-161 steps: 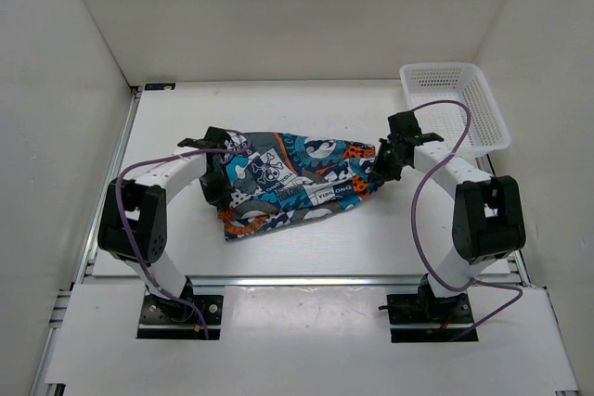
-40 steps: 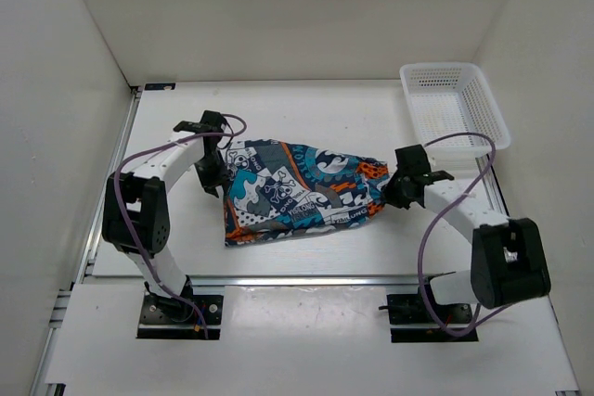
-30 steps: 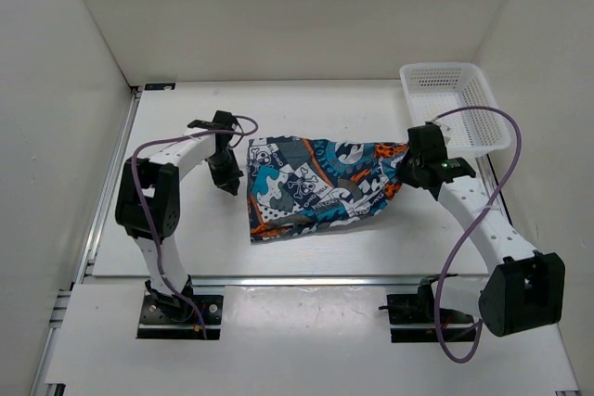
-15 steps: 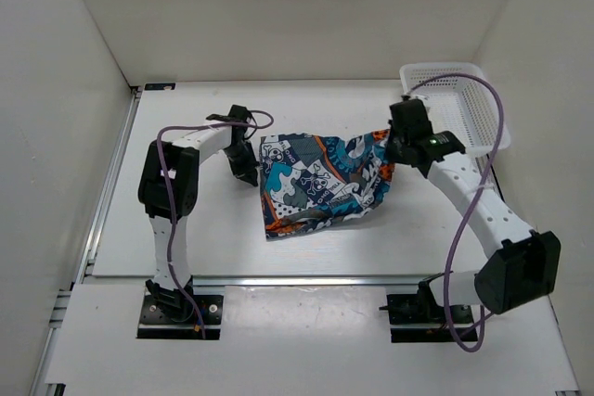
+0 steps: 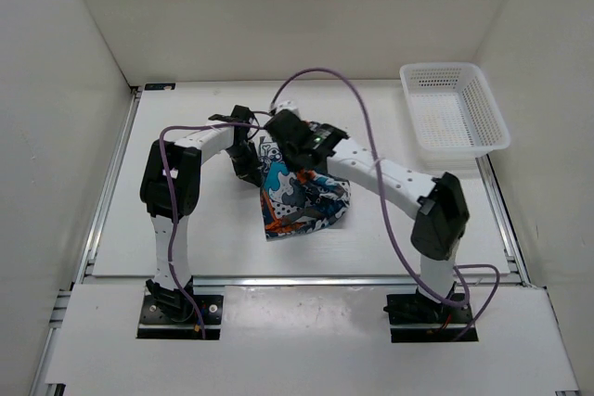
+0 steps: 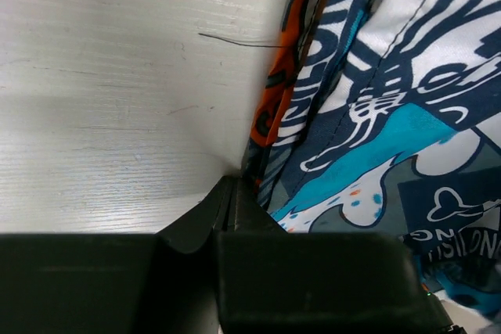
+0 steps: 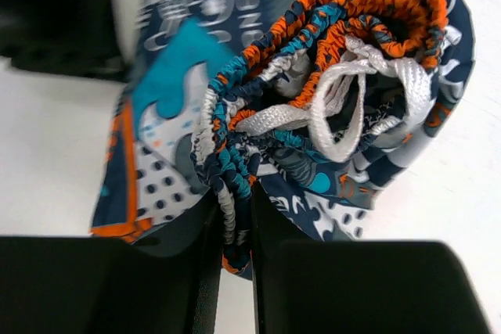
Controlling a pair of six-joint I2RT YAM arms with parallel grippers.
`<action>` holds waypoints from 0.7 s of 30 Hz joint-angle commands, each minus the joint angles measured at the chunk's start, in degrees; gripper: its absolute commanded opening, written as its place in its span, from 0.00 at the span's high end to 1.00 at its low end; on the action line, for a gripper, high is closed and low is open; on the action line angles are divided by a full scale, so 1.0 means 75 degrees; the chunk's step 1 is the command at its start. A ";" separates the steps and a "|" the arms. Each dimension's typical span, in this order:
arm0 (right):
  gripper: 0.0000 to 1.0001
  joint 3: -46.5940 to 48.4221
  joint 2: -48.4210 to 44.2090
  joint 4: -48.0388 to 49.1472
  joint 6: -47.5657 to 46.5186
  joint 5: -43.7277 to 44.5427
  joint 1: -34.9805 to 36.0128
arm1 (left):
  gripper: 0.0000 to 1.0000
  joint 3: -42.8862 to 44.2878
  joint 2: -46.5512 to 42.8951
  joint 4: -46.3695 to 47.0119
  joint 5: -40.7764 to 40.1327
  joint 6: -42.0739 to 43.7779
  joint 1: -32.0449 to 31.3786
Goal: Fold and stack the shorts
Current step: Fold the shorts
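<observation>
Right arm stretches clear across to the left half of the desk (image 5: 186,220), right tool (image 5: 299,147) pinched tight on the bunched waistband of the shorts (image 5: 304,201), which hang down from it to the desk. Left arm arches in, left tool (image 5: 251,170) with fingers pressed together at the cloth's left edge; whether it grips any, I can't tell.

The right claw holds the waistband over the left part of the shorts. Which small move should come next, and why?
Probably lower the right claw until the waistband lies flat on the cloth. The shorts are not yet doubled over. The waistband is bunched in that claw, close to the left claw, which seems to pinch the left edge. The fold lacks only the laying down.
</observation>
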 commanded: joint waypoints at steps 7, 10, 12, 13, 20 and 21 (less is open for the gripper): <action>1.00 0.1020 0.1153 -0.0236 -0.0314 -0.0324 0.0466 | 0.89 -0.0067 0.0021 0.0175 -0.0049 0.0018 -0.0041; 1.00 0.1091 0.1387 -0.0236 -0.0314 -0.0395 0.0466 | 0.89 -0.0067 -0.0049 0.0175 -0.0049 0.0018 0.0030; 1.00 0.1161 0.1470 -0.0236 -0.0314 -0.0559 0.0466 | 0.89 -0.0067 -0.0049 0.0175 -0.0049 0.0018 0.0030; 1.00 0.1161 0.1552 -0.0236 -0.0383 -0.0629 0.0466 | 0.89 -0.0067 -0.0130 0.0175 -0.0049 0.0018 0.0111; 0.49 0.1325 0.1717 -0.0248 -0.0384 -0.1356 0.0537 | 0.77 -0.0055 -0.0704 -0.0152 0.0314 0.0241 0.0626; 0.35 0.1325 0.1577 -0.0248 -0.0384 -0.1356 0.0537 | 0.73 0.0154 -0.0798 -0.0246 0.0314 0.0311 0.0697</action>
